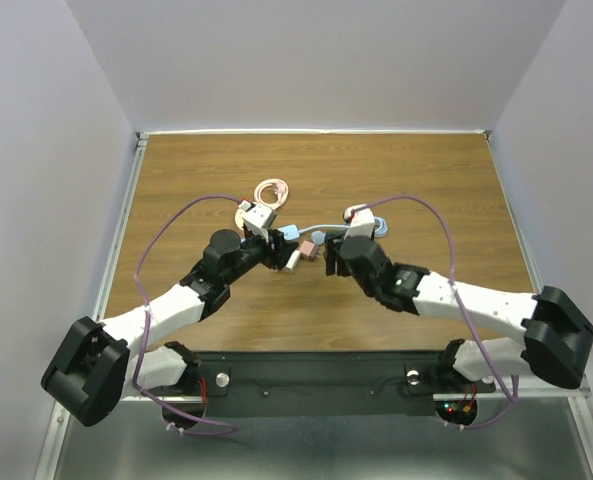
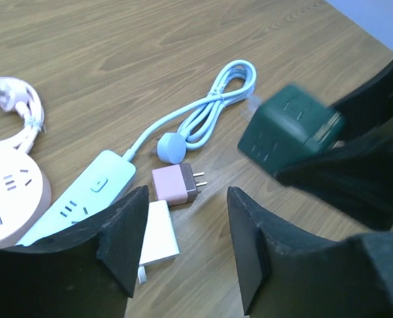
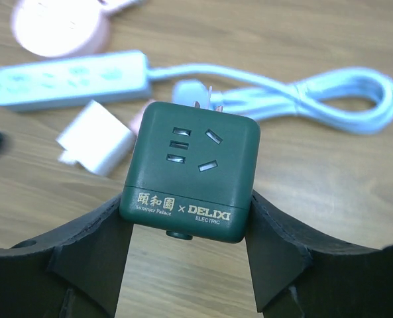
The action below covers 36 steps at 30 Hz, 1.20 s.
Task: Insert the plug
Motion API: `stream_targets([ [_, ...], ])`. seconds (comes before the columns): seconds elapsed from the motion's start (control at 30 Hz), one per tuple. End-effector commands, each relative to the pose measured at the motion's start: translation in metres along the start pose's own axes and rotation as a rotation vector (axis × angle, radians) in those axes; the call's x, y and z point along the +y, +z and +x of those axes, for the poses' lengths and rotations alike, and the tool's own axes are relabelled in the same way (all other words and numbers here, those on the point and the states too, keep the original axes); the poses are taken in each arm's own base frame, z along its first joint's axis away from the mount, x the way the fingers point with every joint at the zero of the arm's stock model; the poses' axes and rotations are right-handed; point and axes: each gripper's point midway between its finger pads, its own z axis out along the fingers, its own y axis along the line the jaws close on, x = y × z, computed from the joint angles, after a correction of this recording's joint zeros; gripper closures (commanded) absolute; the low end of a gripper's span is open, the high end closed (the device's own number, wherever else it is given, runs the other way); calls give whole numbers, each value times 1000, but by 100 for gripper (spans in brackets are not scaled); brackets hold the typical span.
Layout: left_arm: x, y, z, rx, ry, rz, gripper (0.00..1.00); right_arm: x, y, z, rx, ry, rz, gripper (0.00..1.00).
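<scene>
My right gripper (image 3: 186, 222) is shut on a dark green cube socket (image 3: 189, 169) marked DELIXI and holds it above the table with its socket face toward the camera. The cube also shows in the left wrist view (image 2: 282, 129), to the right of my left gripper. My left gripper (image 2: 186, 222) is open and empty, well above the wood. A pink plug adapter (image 2: 175, 185) with two prongs lies just beyond its fingers. A white charger (image 2: 158, 235) lies beside the left finger. In the top view both grippers, left (image 1: 276, 255) and right (image 1: 328, 257), face each other at mid-table.
A light blue power strip (image 2: 90, 195) lies left of the adapter, with its coiled cable (image 2: 216, 106) and round plug (image 2: 171, 147) beyond. A pink round socket (image 2: 10, 195) and its coiled cord (image 2: 20, 109) lie at the far left. Purple arm cables (image 1: 176, 225) arc over both arms.
</scene>
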Motion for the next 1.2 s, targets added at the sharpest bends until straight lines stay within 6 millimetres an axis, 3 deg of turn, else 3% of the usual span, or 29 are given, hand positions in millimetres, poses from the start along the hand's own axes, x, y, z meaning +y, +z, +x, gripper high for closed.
stream_targets([
  [0.0, 21, 0, -8, -20, -35, -141, 45, 15, -19, -46, 85, -56, -230, 78],
  [0.03, 27, -1, -4, -7, -55, -174, 45, 13, -24, -44, 140, -71, -255, 78],
  [0.1, 31, -2, -1, -6, -85, -203, 38, 30, -31, -61, 172, -90, -356, 78],
  [0.13, 40, -4, 1, -14, -115, -255, 33, 28, -33, -57, 221, -105, -368, 78],
  [0.3, 49, -8, 1, -25, -173, -309, 28, 54, -31, -68, 304, -123, -512, 78],
  [0.33, 55, -9, 2, -28, -179, -334, 28, 52, -27, -81, 289, -104, -513, 78],
  [0.4, 66, -12, 5, -22, -202, -377, 28, 53, -20, -75, 344, -93, -552, 77],
  [0.43, 70, -14, 8, -16, -214, -389, 28, 57, -20, -84, 342, -90, -572, 77],
  [0.47, 79, -17, 10, -20, -240, -409, 27, 60, -12, -74, 385, -100, -586, 77],
  [0.5, 83, -18, 8, -25, -255, -414, 27, 63, -15, -81, 377, -105, -602, 77],
  [0.7, 112, -20, 12, -15, -310, -451, 28, 79, 16, -64, 494, -133, -637, 78],
  [0.77, 113, -17, 15, 2, -321, -437, 28, 82, 23, -63, 511, -137, -649, 78],
  [0.8, 116, -16, 21, 25, -328, -440, 28, 87, 25, -75, 493, -136, -673, 78],
  [0.87, 122, -14, 26, 48, -335, -451, 29, 92, 33, -68, 535, -132, -690, 78],
  [0.9, 123, -13, 29, 62, -336, -448, 30, 97, 36, -79, 513, -139, -706, 78],
  [1.0, 124, -11, 43, 111, -346, -452, 30, 98, 47, -73, 550, -150, -698, 79],
  [1.17, 127, -13, 54, 119, -365, -469, 30, 101, 48, -84, 538, -166, -708, 79],
])
